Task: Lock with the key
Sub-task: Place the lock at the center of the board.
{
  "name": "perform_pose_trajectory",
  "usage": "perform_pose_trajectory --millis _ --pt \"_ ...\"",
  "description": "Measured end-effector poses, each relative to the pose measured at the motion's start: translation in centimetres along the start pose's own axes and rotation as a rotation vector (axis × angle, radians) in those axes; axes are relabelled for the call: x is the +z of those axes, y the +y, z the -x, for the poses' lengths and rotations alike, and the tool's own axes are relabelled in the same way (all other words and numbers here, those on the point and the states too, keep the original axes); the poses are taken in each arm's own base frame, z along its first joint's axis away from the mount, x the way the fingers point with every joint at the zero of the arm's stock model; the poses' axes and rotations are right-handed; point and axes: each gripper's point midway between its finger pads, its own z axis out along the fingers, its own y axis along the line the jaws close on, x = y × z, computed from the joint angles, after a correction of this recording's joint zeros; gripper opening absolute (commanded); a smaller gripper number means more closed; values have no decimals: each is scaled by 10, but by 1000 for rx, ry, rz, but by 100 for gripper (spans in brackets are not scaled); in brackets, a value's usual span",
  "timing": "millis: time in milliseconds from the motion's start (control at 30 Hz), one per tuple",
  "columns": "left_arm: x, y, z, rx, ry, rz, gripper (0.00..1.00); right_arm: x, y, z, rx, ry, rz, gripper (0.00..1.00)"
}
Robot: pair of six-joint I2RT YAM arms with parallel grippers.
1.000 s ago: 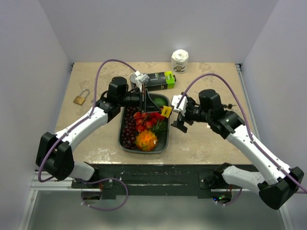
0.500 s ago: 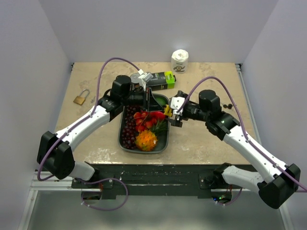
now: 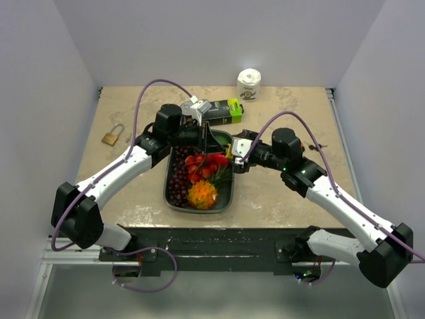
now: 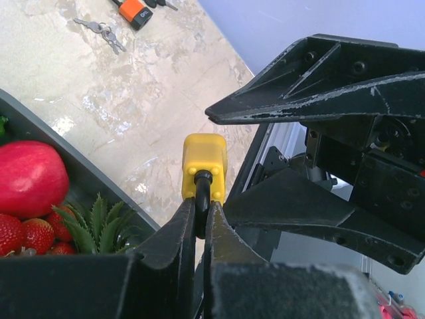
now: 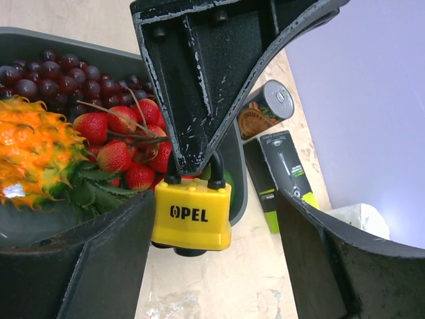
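A yellow padlock (image 5: 192,212) marked OPEL hangs in the air over the right rim of the tray. My left gripper (image 4: 201,212) is shut on its black shackle, with the body (image 4: 204,156) sticking out past the fingertips. My right gripper (image 5: 216,206) is open and straddles the padlock body, one finger (image 5: 99,266) close by its left side and the other (image 5: 332,266) well off to the right. In the top view the two grippers meet at the padlock (image 3: 230,151). A bunch of keys (image 4: 99,28) lies on the table, far from both grippers.
Below the grippers a grey tray (image 3: 170,197) holds grapes, strawberries and a dragon fruit (image 3: 202,194). A black and green box (image 3: 222,111) and a can (image 5: 265,109) lie behind it, with a white roll (image 3: 249,84) further back. A brass padlock (image 3: 113,136) lies at the far left.
My right gripper has moved left up to the yellow padlock and its jaws have narrowed around the body. The left gripper shifted slightly right and kept its hold on the shackle.
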Motion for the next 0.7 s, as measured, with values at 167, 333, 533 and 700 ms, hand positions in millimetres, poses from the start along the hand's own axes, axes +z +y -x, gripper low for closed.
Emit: perform_pose_trajectory --millis 167,333,533,700 --pt "0 3 1 0 -8 15 0 7 5 -4 -19 18 15 72" --pt "1 5 3 0 -17 32 0 12 11 -6 -31 30 32 64" --pt "1 9 5 0 -27 50 0 12 10 -14 -35 62 9 59" --pt "1 10 6 1 -31 57 0 17 8 -23 -33 100 -9 60"
